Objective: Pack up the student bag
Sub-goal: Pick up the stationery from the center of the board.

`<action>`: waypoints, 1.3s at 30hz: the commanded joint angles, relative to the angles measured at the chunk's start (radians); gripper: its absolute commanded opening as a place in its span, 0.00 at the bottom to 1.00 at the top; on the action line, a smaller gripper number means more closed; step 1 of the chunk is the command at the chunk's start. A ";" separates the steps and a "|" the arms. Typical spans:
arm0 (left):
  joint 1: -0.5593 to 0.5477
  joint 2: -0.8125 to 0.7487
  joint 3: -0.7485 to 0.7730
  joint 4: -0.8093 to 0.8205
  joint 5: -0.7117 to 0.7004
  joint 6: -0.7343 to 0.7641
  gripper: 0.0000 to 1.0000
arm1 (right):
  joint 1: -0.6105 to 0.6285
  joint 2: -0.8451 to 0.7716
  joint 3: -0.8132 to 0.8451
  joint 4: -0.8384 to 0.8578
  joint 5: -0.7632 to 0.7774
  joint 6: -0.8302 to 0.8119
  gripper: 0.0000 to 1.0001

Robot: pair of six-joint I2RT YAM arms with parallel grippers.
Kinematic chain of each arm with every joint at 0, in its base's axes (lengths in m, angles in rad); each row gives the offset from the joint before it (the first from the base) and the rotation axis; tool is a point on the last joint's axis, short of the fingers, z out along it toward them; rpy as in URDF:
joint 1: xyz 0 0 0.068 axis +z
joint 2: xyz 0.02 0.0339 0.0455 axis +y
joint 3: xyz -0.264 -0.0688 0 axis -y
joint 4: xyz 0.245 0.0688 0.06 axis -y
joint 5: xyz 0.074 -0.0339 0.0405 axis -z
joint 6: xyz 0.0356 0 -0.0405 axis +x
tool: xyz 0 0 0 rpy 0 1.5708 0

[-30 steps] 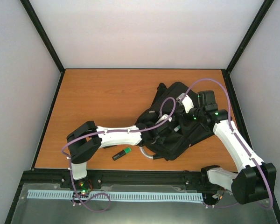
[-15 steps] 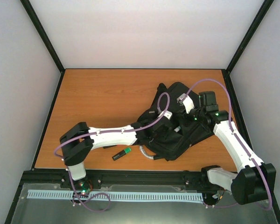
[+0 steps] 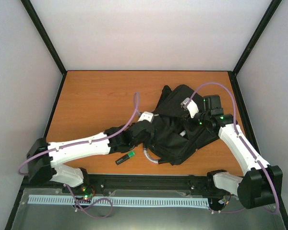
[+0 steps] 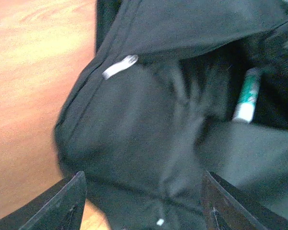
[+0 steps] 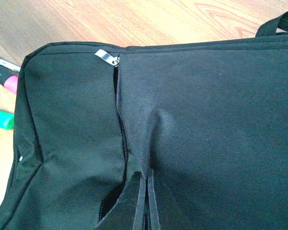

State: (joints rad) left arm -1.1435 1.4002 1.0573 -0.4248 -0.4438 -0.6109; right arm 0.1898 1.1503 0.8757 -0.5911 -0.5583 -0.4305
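Note:
The student bag, a big black backpack, lies at the table's middle right with its grey loop handle toward the near edge. My left gripper is open at the bag's left side, and its jaws straddle black fabric without closing on it. A white and green stick lies inside the bag's open pocket, past a silver zip pull. My right gripper is shut on a fold of bag fabric beside the open zip.
A dark marker with a green cap lies on the table near the bag's front left corner. In the right wrist view a pink-capped marker and a green cap show beside the bag's edge. Black frame posts bound the table.
My left gripper has opened and pulled back to the left, out of the bag's pocket, while its elbow swung down toward the near left corner. The right gripper has kept its hold.

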 commanded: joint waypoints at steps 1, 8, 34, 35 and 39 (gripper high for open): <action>0.020 -0.094 -0.073 -0.214 0.014 -0.124 0.69 | -0.009 0.004 -0.003 0.039 0.011 -0.039 0.03; 0.023 -0.169 -0.206 -0.347 0.133 -0.237 0.74 | -0.010 -0.024 -0.006 0.032 0.006 -0.043 0.03; 0.053 0.062 -0.314 -0.277 0.297 -0.091 0.89 | -0.012 -0.011 -0.007 0.022 -0.015 -0.046 0.03; 0.053 0.066 -0.313 -0.270 0.315 -0.083 0.87 | -0.012 -0.011 -0.008 0.023 -0.015 -0.045 0.03; 0.053 0.062 -0.313 -0.238 0.404 -0.051 0.73 | -0.013 -0.008 -0.006 0.022 -0.013 -0.049 0.03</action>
State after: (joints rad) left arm -1.0954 1.4540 0.7292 -0.7074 -0.1352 -0.7204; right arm 0.1894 1.1503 0.8684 -0.5945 -0.5606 -0.4675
